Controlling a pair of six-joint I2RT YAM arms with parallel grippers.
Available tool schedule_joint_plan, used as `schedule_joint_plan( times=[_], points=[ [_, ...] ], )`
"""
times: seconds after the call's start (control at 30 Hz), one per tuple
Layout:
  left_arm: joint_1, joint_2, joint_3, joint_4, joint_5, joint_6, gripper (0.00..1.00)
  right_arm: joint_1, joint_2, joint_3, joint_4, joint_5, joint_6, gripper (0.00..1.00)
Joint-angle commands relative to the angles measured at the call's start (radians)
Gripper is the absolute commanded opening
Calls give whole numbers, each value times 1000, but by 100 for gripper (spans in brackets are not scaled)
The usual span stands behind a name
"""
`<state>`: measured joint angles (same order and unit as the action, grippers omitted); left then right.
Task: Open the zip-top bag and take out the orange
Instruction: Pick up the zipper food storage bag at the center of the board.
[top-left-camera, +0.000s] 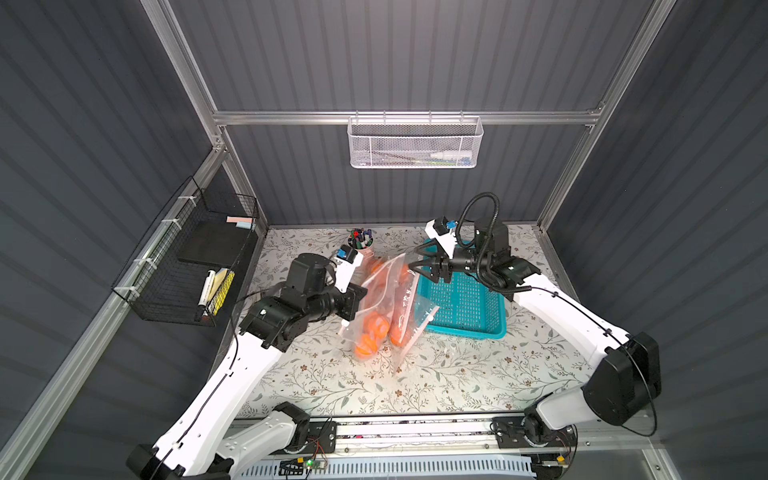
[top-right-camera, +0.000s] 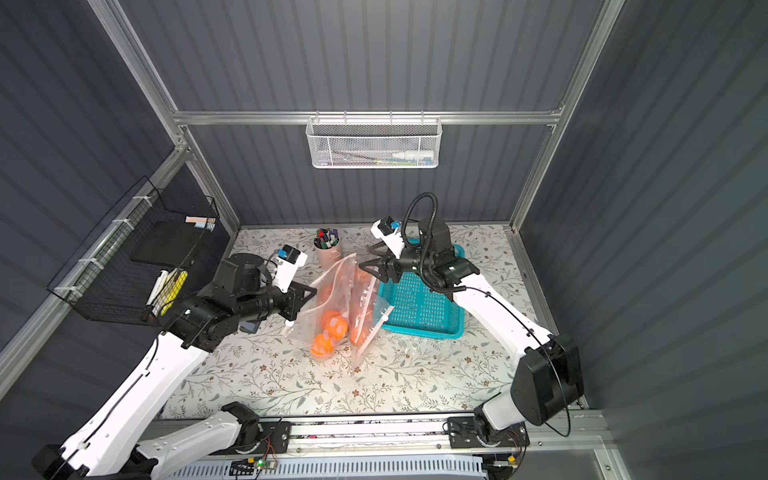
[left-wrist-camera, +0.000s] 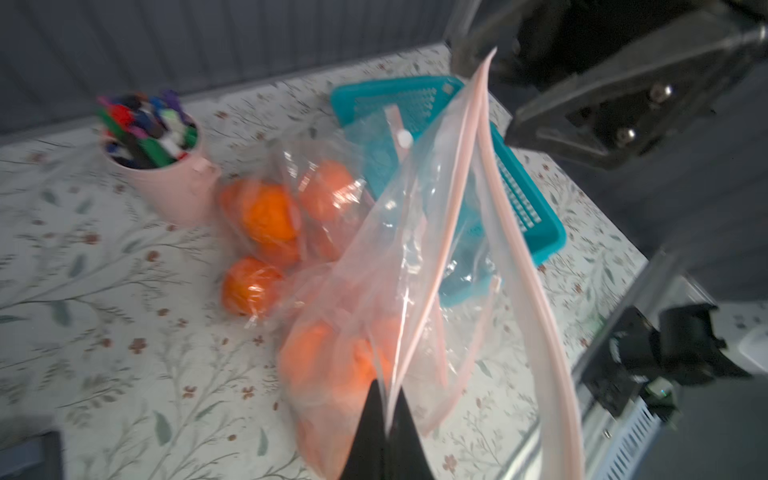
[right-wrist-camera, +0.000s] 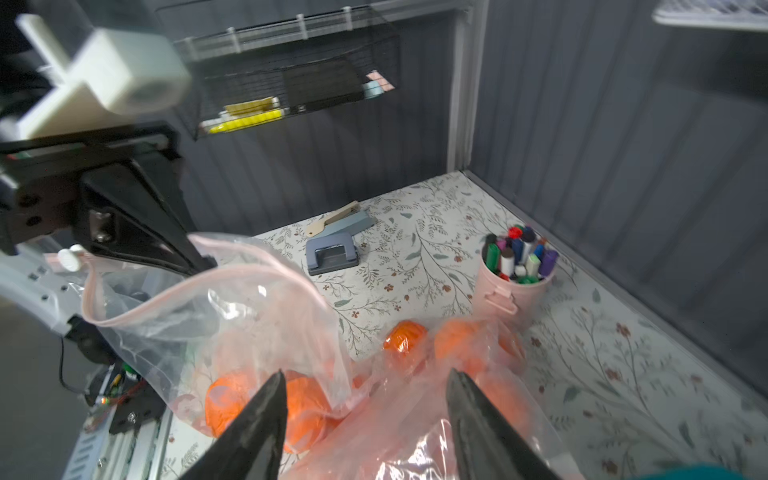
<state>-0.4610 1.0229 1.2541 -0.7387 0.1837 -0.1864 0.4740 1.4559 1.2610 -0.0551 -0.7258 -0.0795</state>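
left claw (left-wrist-camera: 384, 388) clamps the bag (left-wrist-camera: 419, 249); oranges (left-wrist-camera: 332, 361) rest lower inside.

On the floral table (top-left-camera: 332, 386), a teal basket (top-left-camera: 478, 332) sits right, a pink marker cup (top-left-camera: 360, 243) stands far, a grey hole punch (right-wrist-camera: 332, 257) lies left; a black wire basket (top-left-camera: 187, 266) hangs left, a white mesh basket (top-left-camera: 413, 143) far.
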Motion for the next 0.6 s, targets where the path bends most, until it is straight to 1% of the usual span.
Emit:
schedule_joint_plan(
  times=[0.0,0.07,0.13,0.23,0.27,0.3,0.37,0.4,0.43,0.5,0.57],
  points=[
    [7,-34,147,-42,-267,-28,0,-3,-68,-31,-118,227,199,64],
    [7,-16,228,-87,-305,-9,0,-2,-84,-38,-211,287,255,64],
    [7,11,314,-135,-350,12,0,0,-92,-37,-307,280,287,61],
    [7,29,397,-192,-348,43,0,6,-90,-40,-452,273,325,60],
    [7,30,411,-201,-308,57,0,8,-90,-45,-488,273,334,60],
    [7,30,412,-203,-238,78,0,12,-92,-59,-504,278,363,60],
    [7,28,397,-196,-121,92,0,20,-95,-104,-464,230,426,60],
    [7,24,379,-188,-87,94,0,34,-92,-128,-428,192,434,60],
    [8,20,359,-172,-58,94,0,46,-86,-136,-415,189,438,61],
    [7,7,300,-151,3,106,0,77,-53,-119,-425,235,442,63],
    [8,-12,236,-148,37,106,0,98,-5,-92,-429,249,458,63]
  ],
)
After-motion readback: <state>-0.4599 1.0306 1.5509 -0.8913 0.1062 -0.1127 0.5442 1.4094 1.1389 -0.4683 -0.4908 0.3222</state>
